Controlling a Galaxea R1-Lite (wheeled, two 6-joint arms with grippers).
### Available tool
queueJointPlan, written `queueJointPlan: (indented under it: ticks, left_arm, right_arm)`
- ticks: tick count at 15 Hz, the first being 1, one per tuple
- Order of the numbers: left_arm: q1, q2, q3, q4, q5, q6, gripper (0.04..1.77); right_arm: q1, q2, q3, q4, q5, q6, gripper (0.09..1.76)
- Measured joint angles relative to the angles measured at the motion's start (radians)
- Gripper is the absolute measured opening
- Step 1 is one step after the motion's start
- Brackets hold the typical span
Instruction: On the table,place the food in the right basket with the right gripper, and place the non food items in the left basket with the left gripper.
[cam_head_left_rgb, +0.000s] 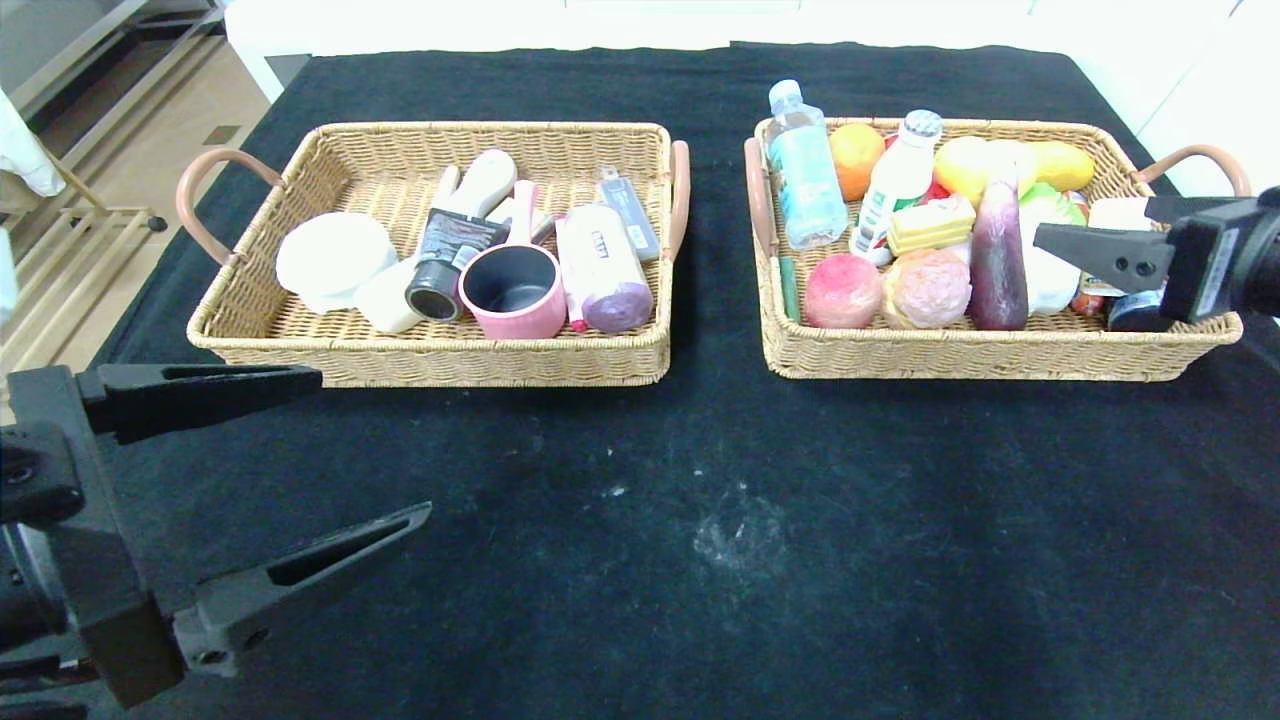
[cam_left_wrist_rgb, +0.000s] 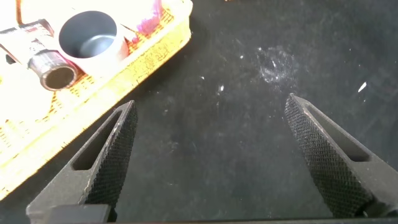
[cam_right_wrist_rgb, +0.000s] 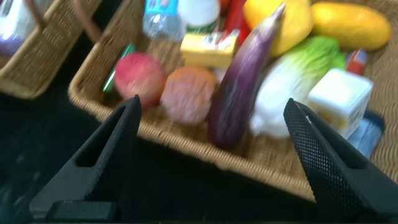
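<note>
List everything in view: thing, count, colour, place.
table: one, black cloth, under all.
left basket: one, tan wicker, holds white disc, black tube, pink mug, toiletries.
right basket: one, tan wicker, holds purple eggplant, yellow carton, two bottles, fruit, cabbage.
left gripper: one, black, open, over the table's near left.
right gripper: one, black, open, above the right basket's right end.

Eggplant (cam_head_left_rgb: 997, 255) in right basket (cam_head_left_rgb: 1000, 355), left basket (cam_head_left_rgb: 430, 360) beside
</note>
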Motion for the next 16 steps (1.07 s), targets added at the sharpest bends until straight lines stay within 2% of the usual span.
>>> queueJointPlan:
  ticks: [3, 5, 11, 16]
  left_arm:
    - [0.002, -0.039, 0.013, 0.020, 0.012, 0.000, 1.72]
    - [0.007, -0.077, 0.021, 0.095, 0.023, -0.009, 1.72]
    - [0.021, -0.240, 0.024, 0.276, 0.117, -0.034, 1.72]
    - [0.230, -0.403, 0.050, 0.336, 0.114, -0.035, 1.72]
  right_arm:
    - [0.030, -0.119, 0.079, 0.145, 0.000, 0.001, 1.69]
    - [0.040, -0.196, 0.124, 0.239, -0.002, 0.002, 1.69]
    - [0.037, -0.447, 0.292, 0.304, -0.009, 0.003, 1.70]
    - [0.006, -0.695, 0.361, 0.480, -0.064, 0.017, 1.70]
